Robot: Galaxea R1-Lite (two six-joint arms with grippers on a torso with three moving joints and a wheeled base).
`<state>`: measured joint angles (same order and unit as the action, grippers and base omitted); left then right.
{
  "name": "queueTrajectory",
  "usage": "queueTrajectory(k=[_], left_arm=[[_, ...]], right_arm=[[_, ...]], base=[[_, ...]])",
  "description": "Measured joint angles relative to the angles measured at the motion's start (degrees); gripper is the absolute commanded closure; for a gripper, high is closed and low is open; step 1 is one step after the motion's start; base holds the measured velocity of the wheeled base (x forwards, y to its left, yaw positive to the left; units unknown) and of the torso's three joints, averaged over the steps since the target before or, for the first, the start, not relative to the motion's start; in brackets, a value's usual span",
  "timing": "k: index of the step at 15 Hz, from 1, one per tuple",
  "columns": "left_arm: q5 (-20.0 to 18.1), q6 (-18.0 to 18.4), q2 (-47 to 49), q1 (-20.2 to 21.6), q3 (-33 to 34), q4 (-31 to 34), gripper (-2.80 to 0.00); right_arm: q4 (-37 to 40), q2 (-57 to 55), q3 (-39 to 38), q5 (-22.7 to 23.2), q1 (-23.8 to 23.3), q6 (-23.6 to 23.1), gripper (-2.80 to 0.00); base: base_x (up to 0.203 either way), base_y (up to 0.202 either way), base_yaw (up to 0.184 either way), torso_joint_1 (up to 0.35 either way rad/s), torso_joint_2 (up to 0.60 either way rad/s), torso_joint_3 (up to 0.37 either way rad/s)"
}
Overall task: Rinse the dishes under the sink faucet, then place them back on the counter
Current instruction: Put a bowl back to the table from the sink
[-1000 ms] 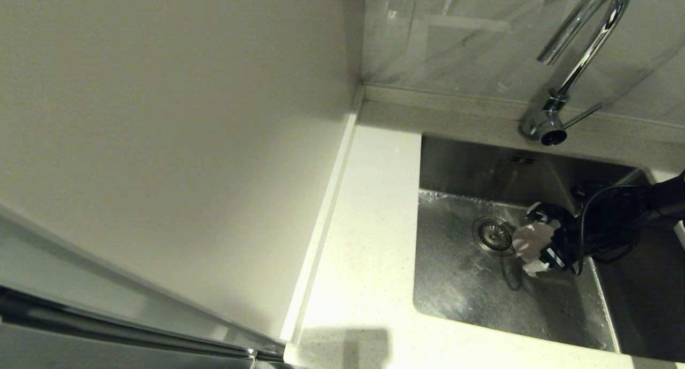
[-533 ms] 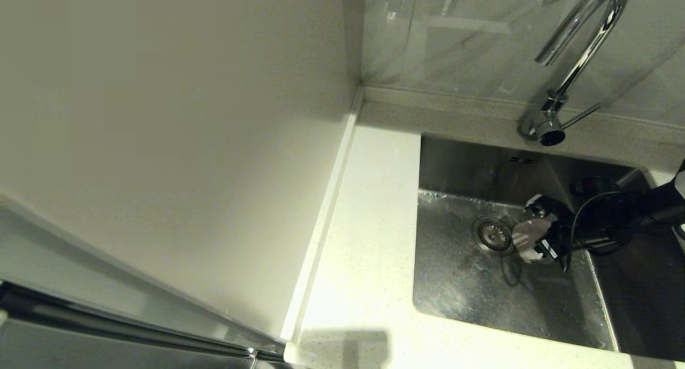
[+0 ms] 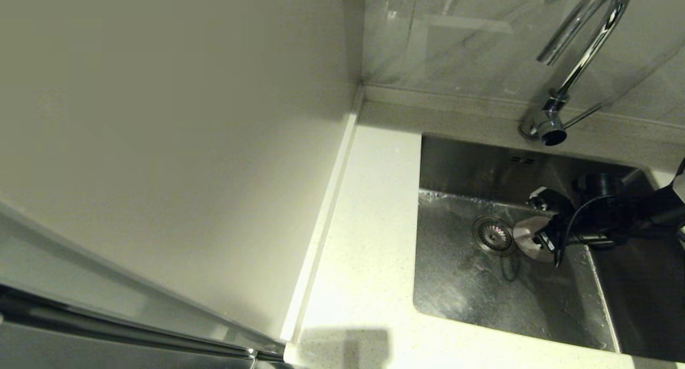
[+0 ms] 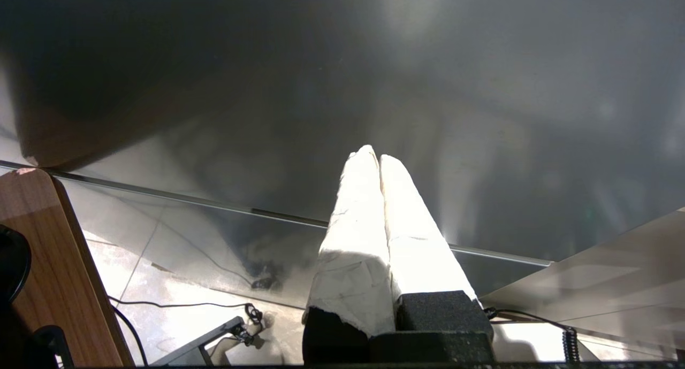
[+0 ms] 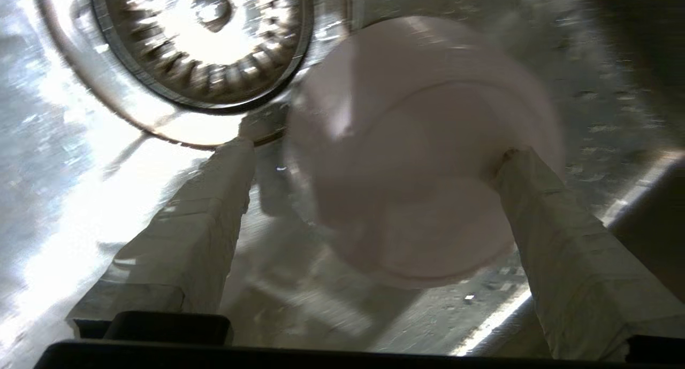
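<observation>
A pale pink bowl lies on the floor of the steel sink, just right of the round strainer drain. My right gripper hangs low over it, open. In the right wrist view the bowl sits between the two taped fingers. One fingertip is at the bowl's rim and the other stands apart from it, near the drain. The chrome faucet rises behind the sink; no water shows. My left gripper is parked out of the head view, shut on nothing.
White speckled counter runs along the sink's left side, bounded by a raised strip and a plain cream wall panel. The faucet's thin side lever points right. The sink's right wall is close to my right arm.
My right gripper has moved slightly toward the back of the sink and turned. The pink bowl now shows as a round disc beside the drain.
</observation>
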<state>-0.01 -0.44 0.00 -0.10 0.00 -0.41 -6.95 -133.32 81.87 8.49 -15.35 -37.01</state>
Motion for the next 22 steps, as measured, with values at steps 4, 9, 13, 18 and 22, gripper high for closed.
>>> queueTrajectory(k=[4,9,13,18,22], left_arm=[[0.0,0.1,0.0,0.0,0.0,0.0,0.0],[0.0,0.0,0.0,0.0,0.0,0.0,0.0],[0.0,0.0,0.0,0.0,0.0,0.0,0.0],[0.0,0.0,0.0,0.0,0.0,0.0,0.0],[0.0,0.0,0.0,0.0,0.0,0.0,0.0]], right_arm=[[-10.5,2.0,-4.1,0.0,-1.1,-0.1,-2.8],[-17.0,4.2,-5.8,0.0,-2.6,-0.3,-2.8],[-13.5,6.7,-8.2,1.6,-2.9,0.3,-2.8],[9.1,9.8,-8.3,11.1,-1.1,0.1,-2.8],[14.8,10.3,-8.2,17.8,2.4,-1.2,-2.8]], base=[[0.0,0.0,0.0,0.0,0.0,0.0],[0.0,0.0,0.0,0.0,0.0,0.0],[0.0,0.0,0.0,0.0,0.0,0.0],[0.0,0.0,0.0,0.0,0.0,0.0],[0.0,0.0,0.0,0.0,0.0,0.0]])
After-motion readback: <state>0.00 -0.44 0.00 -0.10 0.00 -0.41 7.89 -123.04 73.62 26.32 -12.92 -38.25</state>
